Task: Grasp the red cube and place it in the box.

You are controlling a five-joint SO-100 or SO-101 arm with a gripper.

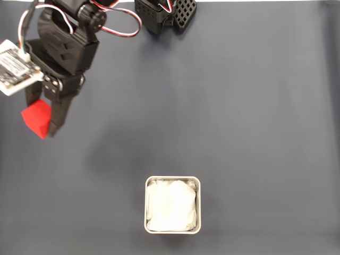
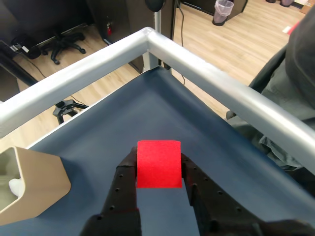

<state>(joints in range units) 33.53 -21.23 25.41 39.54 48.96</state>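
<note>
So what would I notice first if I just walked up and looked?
The bright red cube, pinched between the black fingers in the wrist view; in the fixed view it sits at the far left of the dark blue table. Next, the shiny box with white lining, near the bottom middle.

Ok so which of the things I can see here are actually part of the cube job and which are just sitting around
Part of the job:
- red cube, held between the jaws of the gripper, near the left edge in the fixed view
- box, white-lined, standing apart lower down in the fixed view

Not just lying about:
- beige container at the left of the wrist view, the same box
- black part of the robot at the top edge in the fixed view
</note>
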